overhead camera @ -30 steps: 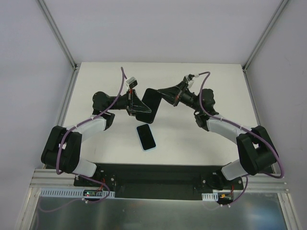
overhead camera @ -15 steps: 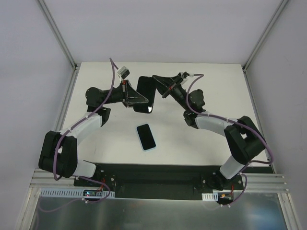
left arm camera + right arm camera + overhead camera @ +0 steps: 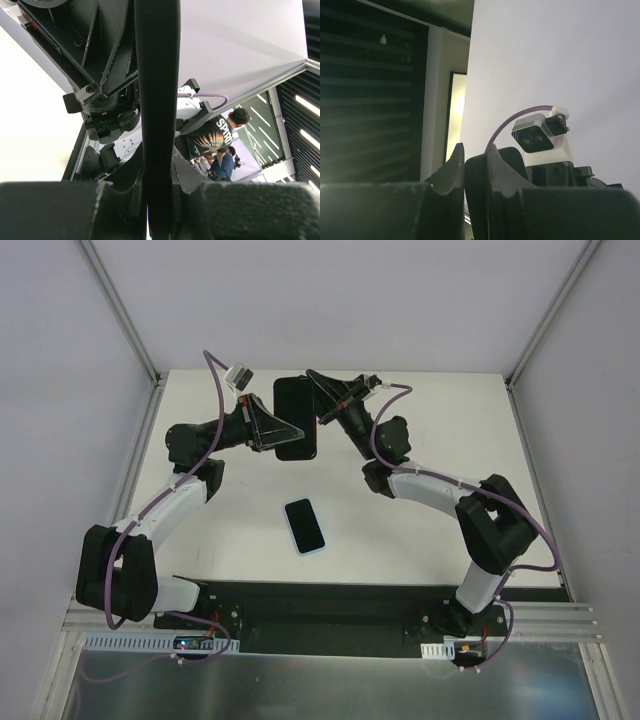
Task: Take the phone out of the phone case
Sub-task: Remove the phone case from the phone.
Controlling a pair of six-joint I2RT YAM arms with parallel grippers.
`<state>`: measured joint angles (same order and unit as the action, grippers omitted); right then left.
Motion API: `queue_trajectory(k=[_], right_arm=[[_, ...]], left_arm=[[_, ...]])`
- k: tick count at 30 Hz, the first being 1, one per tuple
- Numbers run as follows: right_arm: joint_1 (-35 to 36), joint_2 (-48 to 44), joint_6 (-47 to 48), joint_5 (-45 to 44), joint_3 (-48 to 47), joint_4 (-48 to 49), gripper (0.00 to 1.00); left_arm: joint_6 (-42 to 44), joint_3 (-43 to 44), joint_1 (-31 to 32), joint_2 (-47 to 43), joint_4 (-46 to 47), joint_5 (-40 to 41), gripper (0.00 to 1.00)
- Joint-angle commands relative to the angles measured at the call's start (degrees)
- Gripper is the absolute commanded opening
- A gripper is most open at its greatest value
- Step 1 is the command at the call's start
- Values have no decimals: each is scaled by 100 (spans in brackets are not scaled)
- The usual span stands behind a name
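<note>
**A:** Left pincer (image 3: 159, 167), what do you read?

**B:** On my left wrist feed it's pinching the black case (image 3: 157, 75), seen edge on. Both fingers (image 3: 187, 174) press against the thin dark strip with no gap on either side. From above, I see the left pincer (image 3: 290, 432) gripping the case's lower left side.

**A:** Right side?

**B:** The right pincer (image 3: 318, 402) is clamped on the same black case (image 3: 293, 392), at its upper right edge. On my right wrist feed the right pincer (image 3: 475, 165) has both fingers drawn in on a dark sliver between them.

**A:** Where does the case sit?

**B:** It looks lifted off the surface (image 3: 470, 420), held between the two arms over the far half. Its broad face is turned toward the top camera. I cannot tell whether anything is inside it.

**A:** And the phone?

**B:** I log the phone (image 3: 305, 526) lying flat on the surface, dark face up, with a pale blue rim. It lies nearer the arm bases than the case does. It is well apart from both pincers, and nothing touches it.
</note>
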<state>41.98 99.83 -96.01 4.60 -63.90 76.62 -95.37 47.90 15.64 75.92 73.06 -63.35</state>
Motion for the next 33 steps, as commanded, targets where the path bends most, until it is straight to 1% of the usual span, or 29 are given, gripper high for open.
queue_trajectory(k=[1, 7, 13, 18, 25, 33], right_arm=[[513, 63, -322, 340, -18, 1127, 2], [522, -25, -252, 498, -114, 1127, 1], [610, 19, -296, 446, -298, 1136, 1], [706, 194, -375, 366, -684, 1127, 1], [821, 397, -419, 349, -1221, 1127, 1], [900, 335, -305, 366, -1081, 1110, 2]], left_arm=[[-236, 325, 405, -174, 2327, -696, 0], [-236, 395, 405, -270, 2336, -731, 0], [-166, 632, 405, -464, 2327, -793, 0], [-315, 975, 405, -543, 2336, -845, 0], [-272, 1125, 405, -771, 2152, -907, 0], [-131, 1248, 405, -1000, 1809, -916, 0]])
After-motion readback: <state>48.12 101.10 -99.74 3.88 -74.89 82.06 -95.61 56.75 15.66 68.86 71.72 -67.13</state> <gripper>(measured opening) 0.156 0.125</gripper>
